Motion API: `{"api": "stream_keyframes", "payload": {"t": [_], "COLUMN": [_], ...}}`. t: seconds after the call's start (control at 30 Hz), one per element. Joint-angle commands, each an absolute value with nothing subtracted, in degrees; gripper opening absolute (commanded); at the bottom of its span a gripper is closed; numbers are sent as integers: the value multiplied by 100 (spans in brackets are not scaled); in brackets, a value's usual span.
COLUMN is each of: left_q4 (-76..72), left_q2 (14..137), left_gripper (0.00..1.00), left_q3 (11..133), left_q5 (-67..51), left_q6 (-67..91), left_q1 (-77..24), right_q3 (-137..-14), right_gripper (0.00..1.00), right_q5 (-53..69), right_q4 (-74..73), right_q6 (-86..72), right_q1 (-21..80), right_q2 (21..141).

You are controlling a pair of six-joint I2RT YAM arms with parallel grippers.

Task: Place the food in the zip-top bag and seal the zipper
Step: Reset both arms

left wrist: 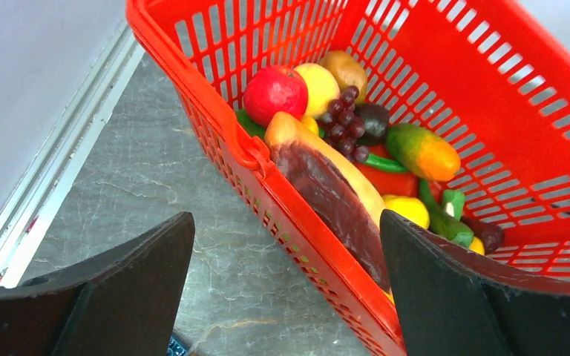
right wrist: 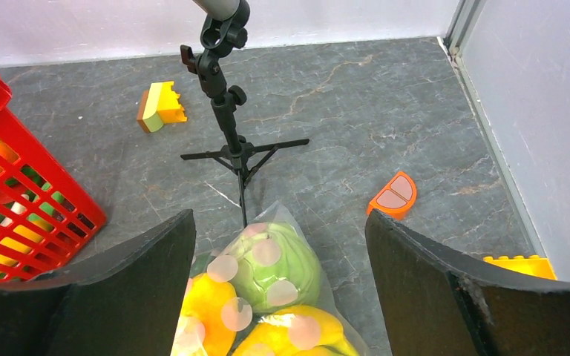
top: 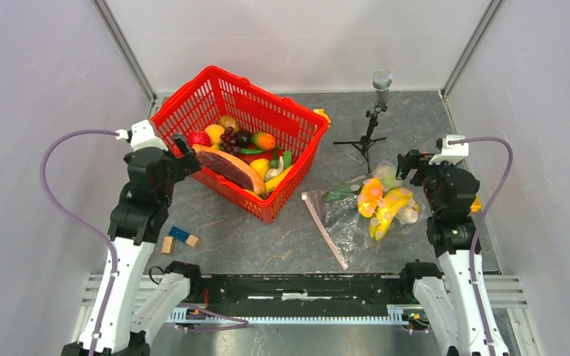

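1. Left-middle of the overhead view: the left claw (top: 185,148) hangs spread wide and empty over the near rim of the red basket (top: 193,89).
2. Centre: the zipper (top: 324,230) lies diagonally on the surface (top: 267,237), along the left edge of the zip-top bag (top: 345,219). Can't tell if it's pressed shut.
3. Right of centre: the food (top: 382,204) looks to be inside the bag already.
4. Right: the right claw (top: 408,162) is wide open, empty, above the bag's far end. For sealing, I'd pin one end of the strip, pinch along it, and keep the food away from the mouth.
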State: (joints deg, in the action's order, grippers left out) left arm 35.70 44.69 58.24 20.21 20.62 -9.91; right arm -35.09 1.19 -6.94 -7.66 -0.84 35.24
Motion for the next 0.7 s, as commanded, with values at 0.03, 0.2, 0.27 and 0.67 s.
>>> {"api": "stream_keyframes", "payload": {"t": [0.03,0.2,0.27,0.67], "left_q4": [3445,3241,3190,3093], "left_q2": [4107,3997,3997,4062], "left_gripper": [100,100,100,100], "left_q3": [5865,5627,5565,5599], "left_q5": [2310,2510,2506,2338], "left_q6": [2427,2460,2474,2468], "left_q1": [-967,-967,-967,-967], "right_q3": [-3540,-3642,-3680,-3742], "right_gripper": [88,88,89,98], "right_q5": [35,35,-104,-136], "right_q4": [-648,-720,-745,-905], "right_q6": [-727,-730,-732,-733], "right_q1": [-77,-79,-74,-74], "right_q2": [3394,3290,3225,3083]}}
